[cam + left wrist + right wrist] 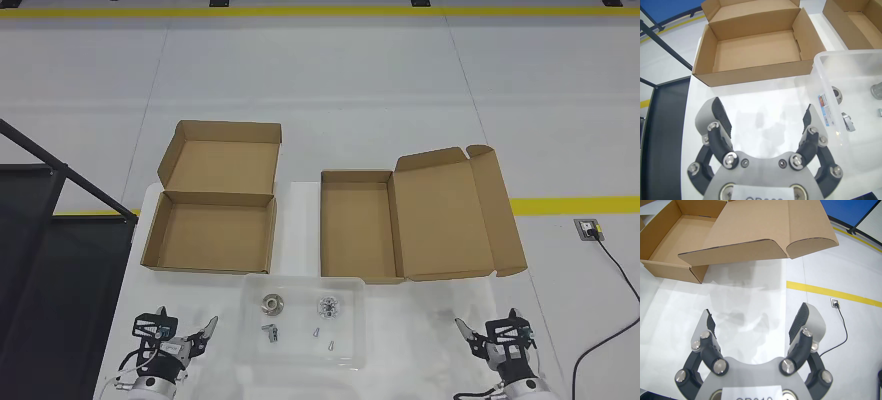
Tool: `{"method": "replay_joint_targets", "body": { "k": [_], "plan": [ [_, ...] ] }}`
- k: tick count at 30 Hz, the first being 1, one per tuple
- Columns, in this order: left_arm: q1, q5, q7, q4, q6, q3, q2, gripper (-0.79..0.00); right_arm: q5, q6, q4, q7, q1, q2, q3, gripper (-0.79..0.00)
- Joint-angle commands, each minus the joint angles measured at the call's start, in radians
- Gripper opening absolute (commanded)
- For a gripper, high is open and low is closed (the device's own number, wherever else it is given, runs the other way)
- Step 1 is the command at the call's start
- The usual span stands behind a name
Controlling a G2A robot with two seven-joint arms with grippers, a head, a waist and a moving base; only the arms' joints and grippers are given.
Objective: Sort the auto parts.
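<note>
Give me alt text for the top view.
A clear bin holding small metal parts sits between the open left gripper and open right gripper. Behind it, left box and right box lie open and empty.

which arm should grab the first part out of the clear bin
Right, likely, though the left gripper hangs open right beside the clear bin, close to the round part; the right gripper is open too but farther from the bin.

We see bare table (430,315) ahead of the left gripper (762,106) and right gripper (755,308), both spread wide. Clear bin (361,320) stands between them, top open, its wall near the left one. Beyond it, left box (210,238) and right box (355,235) open upward. The right box's lid (445,215) lies folded outward.
</note>
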Motion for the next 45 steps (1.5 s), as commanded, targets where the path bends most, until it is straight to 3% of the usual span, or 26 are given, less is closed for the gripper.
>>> {"method": "replay_joint_targets", "body": {
  "k": [1,10,12,15,20,26,34,45],
  "plan": [
    [0.0,0.0,0.0,0.0,0.0,0.0,0.0,-0.001,0.0,0.0,0.0,0.0,0.0,0.0,0.0,-0.001],
    [0.0,0.0,0.0,0.0,0.0,0.0,0.0,0.0,0.0,0.0,0.0,0.0,0.0,0.0,0.0,0.0],
    [0.008,-0.004,0.039,-0.01,-0.039,0.003,0.001,0.0,-0.037,-0.015,-0.022,-0.01,0.002,0.002,-0.004,0.0],
    [0.027,-0.038,0.095,-0.021,-0.027,-0.021,-0.002,0.0,-0.115,-0.025,-0.088,-0.004,0.002,0.003,-0.015,0.0],
    [0.066,-0.134,0.19,-0.044,-0.042,-0.067,-0.007,0.0,-0.25,-0.109,-0.258,0.013,-0.002,0.01,-0.037,0.0],
    [0.11,-0.239,0.274,-0.053,-0.043,-0.132,-0.013,0.0,-0.415,-0.289,-0.411,0.142,0.058,0.018,-0.122,0.0],
    [0.126,-0.27,0.285,-0.05,-0.047,-0.157,-0.015,0.0,-0.378,-0.4,-0.419,0.346,0.251,0.001,-0.322,0.0],
    [0.126,-0.27,0.285,-0.05,-0.047,-0.157,-0.015,0.0,-0.377,-0.405,-0.418,0.359,0.259,0.0,-0.329,0.0]
  ]
}}
